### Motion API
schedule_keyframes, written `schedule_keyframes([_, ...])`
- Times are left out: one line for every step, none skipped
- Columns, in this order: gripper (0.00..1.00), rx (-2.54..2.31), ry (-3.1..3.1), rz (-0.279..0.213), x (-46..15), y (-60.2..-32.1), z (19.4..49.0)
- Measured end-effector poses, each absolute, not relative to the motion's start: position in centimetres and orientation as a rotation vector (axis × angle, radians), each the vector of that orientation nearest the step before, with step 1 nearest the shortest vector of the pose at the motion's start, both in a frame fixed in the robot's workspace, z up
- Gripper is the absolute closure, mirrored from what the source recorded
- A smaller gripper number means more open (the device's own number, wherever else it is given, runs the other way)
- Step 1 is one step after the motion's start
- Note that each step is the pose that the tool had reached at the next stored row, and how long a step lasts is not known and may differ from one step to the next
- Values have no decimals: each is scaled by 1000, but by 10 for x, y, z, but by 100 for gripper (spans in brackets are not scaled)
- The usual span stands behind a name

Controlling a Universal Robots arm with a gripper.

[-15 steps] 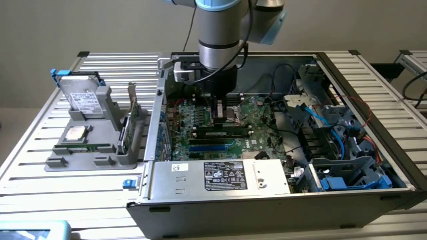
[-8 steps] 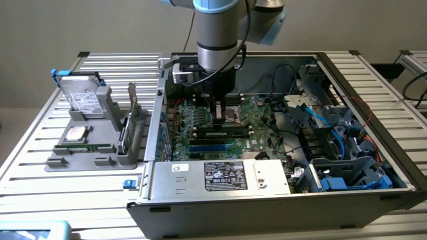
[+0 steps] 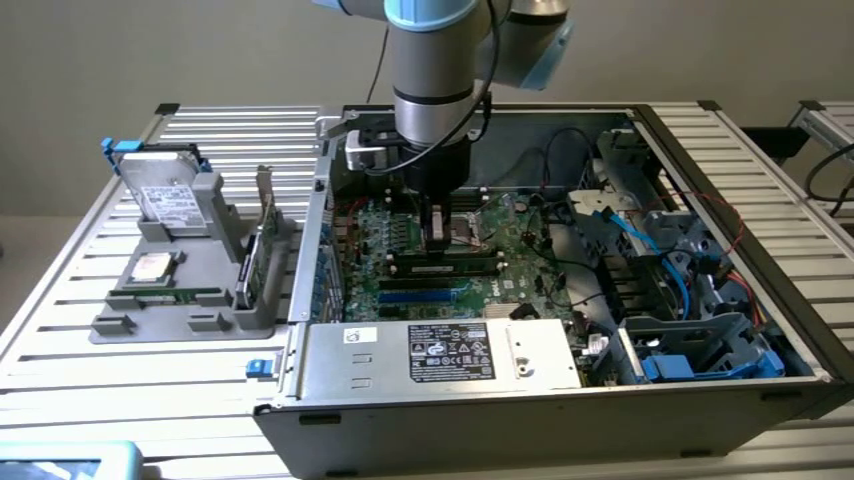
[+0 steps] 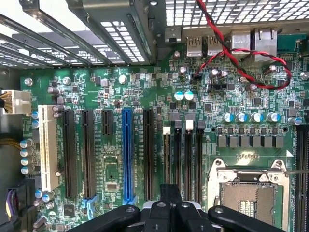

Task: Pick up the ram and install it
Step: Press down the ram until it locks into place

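Ram (image 3: 447, 268) stands on edge in a slot of the motherboard (image 3: 521, 225) inside the open computer case (image 3: 534, 400), beside the blue slots (image 3: 420, 295). Gripper (image 3: 438, 240) hangs just above it, pointing straight down; contact unclear. Fingers closed. Wrist view: gripper (image 4: 169, 210) over the black memory slots (image 4: 188, 159).

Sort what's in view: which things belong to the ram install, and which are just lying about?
Job: ram, standing in the motherboard; gripper over the motherboard; its memory slots.
Lying about: hard drive, processor chip, expansion card, power supply.
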State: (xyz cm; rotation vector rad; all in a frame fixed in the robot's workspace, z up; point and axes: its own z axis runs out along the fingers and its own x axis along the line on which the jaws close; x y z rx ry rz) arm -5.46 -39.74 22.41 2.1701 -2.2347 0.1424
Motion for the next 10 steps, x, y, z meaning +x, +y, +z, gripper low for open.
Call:
schedule_keyframes([89, 2170, -2235, 143, -55, -397, 224])
schedule_keyframes([89, 2170, -2235, 143, -55, -397, 224])
schedule_keyframes([89, 2171, -2236, 143, -55, -397, 224])
schedule_keyframes([89, 2172, -2237, 143, -54, -397, 225])
schedule_keyframes([89, 2173, -2238, 143, -54, -397, 226])
schedule_keyframes([89, 2172, -2237, 143, -54, -397, 228])
schedule_keyframes([89, 2171, -2236, 143, -53, -397, 230])
schedule_keyframes([89, 2171, -2236, 143, -52, -397, 232])
schedule_keyframes([89, 2171, -2236, 143, -51, -397, 233])
schedule_keyframes([89, 2171, -2236, 143, -50, -397, 235])
